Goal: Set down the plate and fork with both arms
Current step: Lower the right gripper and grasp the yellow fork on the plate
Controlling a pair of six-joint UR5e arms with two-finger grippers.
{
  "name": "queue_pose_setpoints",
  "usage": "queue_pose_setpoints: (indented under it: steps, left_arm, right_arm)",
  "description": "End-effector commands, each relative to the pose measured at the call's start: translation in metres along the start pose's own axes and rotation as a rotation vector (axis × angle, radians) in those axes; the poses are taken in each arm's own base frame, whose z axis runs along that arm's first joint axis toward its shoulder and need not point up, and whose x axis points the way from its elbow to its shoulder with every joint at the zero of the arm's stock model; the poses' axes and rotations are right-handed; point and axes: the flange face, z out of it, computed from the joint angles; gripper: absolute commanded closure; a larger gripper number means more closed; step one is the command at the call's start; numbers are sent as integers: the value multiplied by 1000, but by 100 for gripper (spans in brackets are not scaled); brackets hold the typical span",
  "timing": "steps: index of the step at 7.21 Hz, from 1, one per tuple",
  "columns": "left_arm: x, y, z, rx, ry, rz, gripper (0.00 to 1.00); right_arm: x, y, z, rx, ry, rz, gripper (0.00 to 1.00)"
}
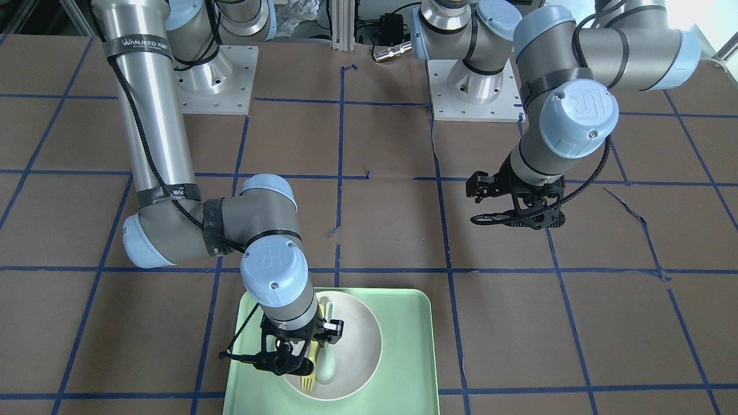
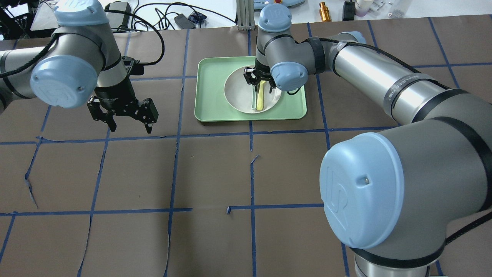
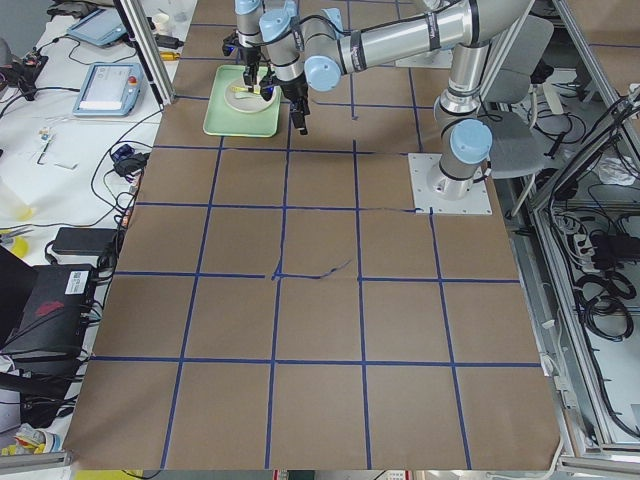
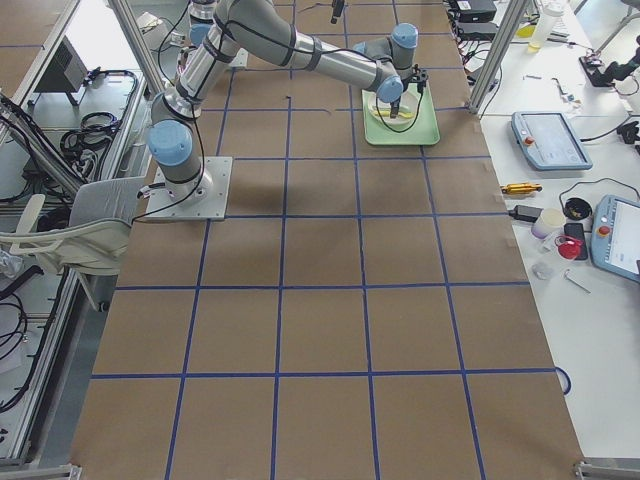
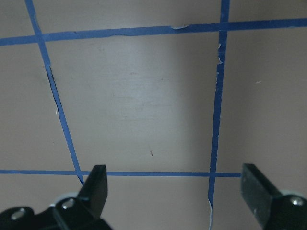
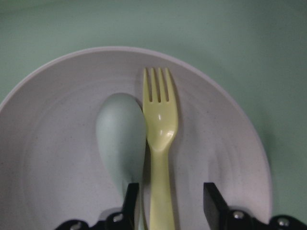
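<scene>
The right fingers stand apart low over the plate, one on either side of the handle of the fork. The fork lies in the plate, tight against a spoon. The plate sits in a green tray on the counter. Well apart from it, the left fingers are spread wide above the counter, holding nothing.

Brown blue-taped table with green tray

Logging plate in tray on tabletop, fork and spoon lying side by side in plate, touching. Noting right pincer astride fork handle, left pincer well apart from tray.
</scene>
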Motion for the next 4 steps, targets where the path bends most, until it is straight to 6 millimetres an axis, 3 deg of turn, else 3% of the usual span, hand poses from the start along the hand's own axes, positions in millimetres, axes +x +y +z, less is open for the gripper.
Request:
queue_pose_setpoints:
  steps: [1, 4]
  left_arm:
    - [0, -1, 0, 3, 0, -1, 0]
    - [-2, -2, -2, 16, -2, -2, 0]
  right_arm:
    - [2, 1, 6, -11, 3, -5, 45]
    - [2, 1, 8, -15, 5, -16, 46]
